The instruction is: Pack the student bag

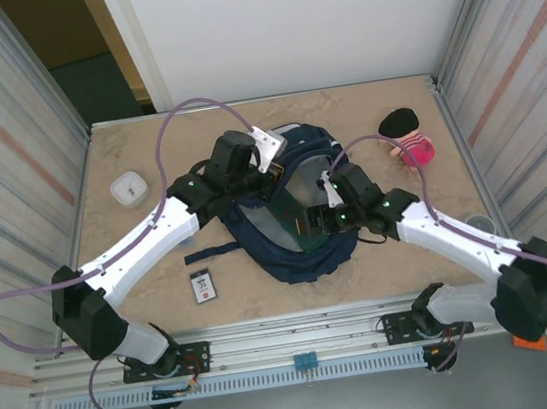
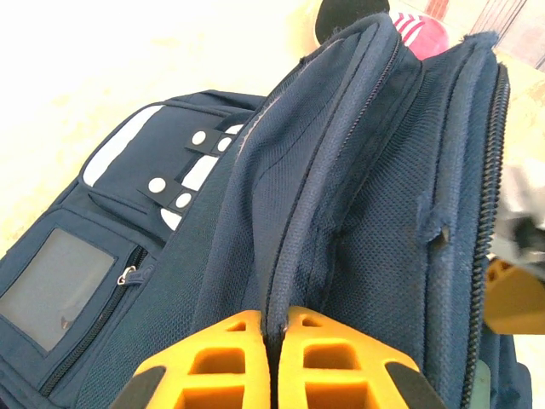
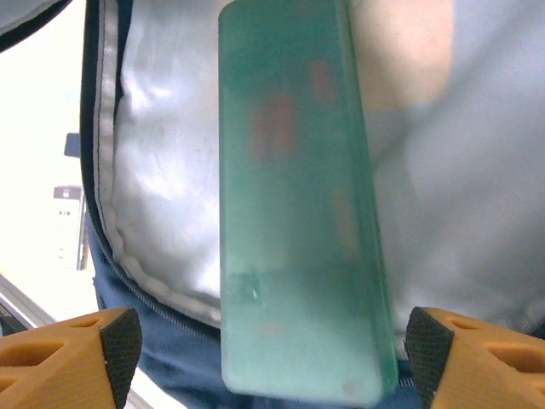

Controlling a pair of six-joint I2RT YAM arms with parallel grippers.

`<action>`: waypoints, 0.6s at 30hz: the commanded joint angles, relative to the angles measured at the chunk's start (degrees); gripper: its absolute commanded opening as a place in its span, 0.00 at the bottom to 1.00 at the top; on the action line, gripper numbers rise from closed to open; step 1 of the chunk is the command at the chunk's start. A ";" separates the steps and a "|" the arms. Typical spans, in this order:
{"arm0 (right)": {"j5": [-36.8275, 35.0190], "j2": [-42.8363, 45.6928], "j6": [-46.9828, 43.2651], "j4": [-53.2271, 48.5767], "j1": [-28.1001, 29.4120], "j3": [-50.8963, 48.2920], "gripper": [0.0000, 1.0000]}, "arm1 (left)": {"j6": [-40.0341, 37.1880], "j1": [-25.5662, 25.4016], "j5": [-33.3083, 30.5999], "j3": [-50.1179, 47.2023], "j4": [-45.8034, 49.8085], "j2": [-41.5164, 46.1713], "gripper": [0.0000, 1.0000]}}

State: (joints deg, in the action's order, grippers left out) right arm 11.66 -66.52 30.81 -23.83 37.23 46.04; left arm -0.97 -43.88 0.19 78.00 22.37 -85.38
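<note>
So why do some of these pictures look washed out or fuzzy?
Left wrist view: the table behind the student bag is blown out to pale glare; right wrist view: the green case is soft and out of focus, the picture's left side bleached; top external view: evenly lit, sharp.

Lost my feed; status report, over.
Left gripper shut on student bag rim, mouth held open. Right gripper open astride green case inside bag. Nothing blocking the mouth.

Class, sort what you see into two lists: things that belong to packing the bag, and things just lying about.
In the job: student bag; green case inside it; left fingers pinching its rim; right fingers open around the case.
Lying about: white tub; pink-and-black item; small black-and-white card.
</note>
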 commanded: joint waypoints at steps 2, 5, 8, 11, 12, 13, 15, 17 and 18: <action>-0.62 8.16 6.91 -0.01 0.84 -6.67 0.73 | 1.63 0.69 1.04 1.90 -8.31 3.56 0.00; -0.04 11.94 11.34 2.59 2.07 -10.79 0.62 | 2.17 0.68 1.38 1.59 -8.72 3.23 0.00; -0.33 13.27 14.67 5.95 3.63 -13.29 0.53 | 2.69 0.68 1.86 1.55 -8.92 2.94 0.00; -1.28 12.62 16.70 9.01 4.49 -14.87 0.47 | 2.91 0.68 2.14 1.56 -9.17 2.75 0.00; -1.50 12.12 16.98 9.96 4.59 -15.24 0.45 | 2.88 0.67 2.19 1.64 -9.17 2.76 0.00; -1.90 11.50 17.30 11.20 4.64 -15.64 0.44 | 2.91 0.69 2.47 1.65 -9.17 2.64 0.00; -4.03 10.35 17.63 13.33 4.84 -16.25 0.41 | 3.10 0.66 3.05 1.89 -8.97 2.33 0.00; -5.62 9.35 17.93 17.51 4.84 -17.47 0.38 | 3.26 0.70 3.41 2.17 -8.62 1.99 0.00; -6.17 7.93 18.12 20.04 4.87 -17.80 0.37 | 3.36 0.71 3.55 2.25 -8.58 1.90 0.00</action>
State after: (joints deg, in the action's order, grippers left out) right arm 8.93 -56.64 46.57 -11.05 41.67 29.43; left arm 1.15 -43.44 1.69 78.00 21.12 -85.38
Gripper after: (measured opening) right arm 0.375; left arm 0.068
